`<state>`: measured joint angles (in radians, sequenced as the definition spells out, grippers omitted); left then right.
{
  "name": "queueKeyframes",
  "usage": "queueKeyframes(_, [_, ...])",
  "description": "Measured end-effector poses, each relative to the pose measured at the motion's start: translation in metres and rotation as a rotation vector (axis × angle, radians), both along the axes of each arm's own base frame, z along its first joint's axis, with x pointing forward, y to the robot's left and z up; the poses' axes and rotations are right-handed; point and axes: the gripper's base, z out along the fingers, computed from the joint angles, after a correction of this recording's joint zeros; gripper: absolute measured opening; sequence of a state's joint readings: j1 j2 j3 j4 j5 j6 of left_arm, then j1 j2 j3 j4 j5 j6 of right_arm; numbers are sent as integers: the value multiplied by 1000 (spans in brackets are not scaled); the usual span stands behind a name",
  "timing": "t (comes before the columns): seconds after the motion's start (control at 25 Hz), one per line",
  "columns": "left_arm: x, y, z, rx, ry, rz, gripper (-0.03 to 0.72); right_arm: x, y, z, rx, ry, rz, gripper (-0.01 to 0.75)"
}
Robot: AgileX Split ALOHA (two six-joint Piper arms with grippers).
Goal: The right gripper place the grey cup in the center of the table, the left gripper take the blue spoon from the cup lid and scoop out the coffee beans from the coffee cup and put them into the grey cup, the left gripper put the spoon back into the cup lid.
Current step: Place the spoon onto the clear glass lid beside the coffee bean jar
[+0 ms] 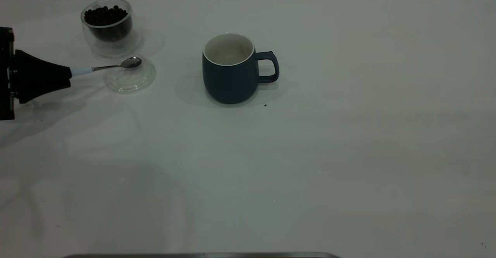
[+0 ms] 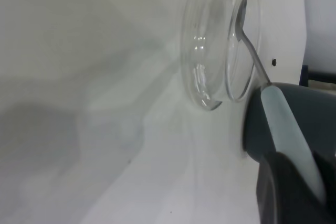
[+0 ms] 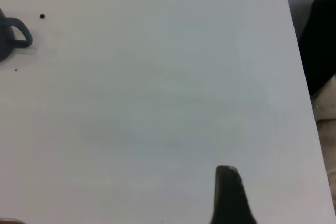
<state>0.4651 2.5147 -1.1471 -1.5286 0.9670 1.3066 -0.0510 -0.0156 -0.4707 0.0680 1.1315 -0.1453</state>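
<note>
- Grey cup [image 1: 232,72]: stands upright near the middle of the table [image 1: 348,153], handle toward the right arm's side; white inside looks bare, no beans visible in it. Placement step judged done.
- Coffee cup [image 1: 109,25]: upright at the far left of the table, well apart from the grey cup; coffee beans [image 1: 105,16] heaped inside, level apparently untouched.
- Cup lid [image 1: 130,76]: lies flat just in front of the coffee cup.
- Blue spoon [image 1: 112,66]: metal bowl over the far rim of the lid; whether it touches the lid cannot be told. Pale handle runs back into the left claw.
- Left claw [image 1: 69,73]: clenched on the spoon handle, low at the table's left edge, beside the lid.
- Right claw [image 3: 228,195]: 1 dark finger shows over bare table, away from the grey cup; released or clenched cannot be told.
- Stray dark speck [image 1: 265,105]: on the table by the grey cup's base.
- Remaining, by judgement: lift spoon clear, scoop beans, tip into grey cup, return spoon to lid.
</note>
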Motion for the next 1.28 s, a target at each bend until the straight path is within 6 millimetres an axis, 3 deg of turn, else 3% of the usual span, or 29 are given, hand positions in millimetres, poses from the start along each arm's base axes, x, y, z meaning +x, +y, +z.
queueKeyframes(0.96, [1,-7,-15,-48,30,54,138,0,0,0,0,0,0,453])
queueKeyframes(1.08, [2,-7,-15,-49,28,60,175,0,0,0,0,0,0,453])
queueKeyframes(1.28, [2,-6,-15,-49,27,63,332,0,0,0,0,0,0,453])
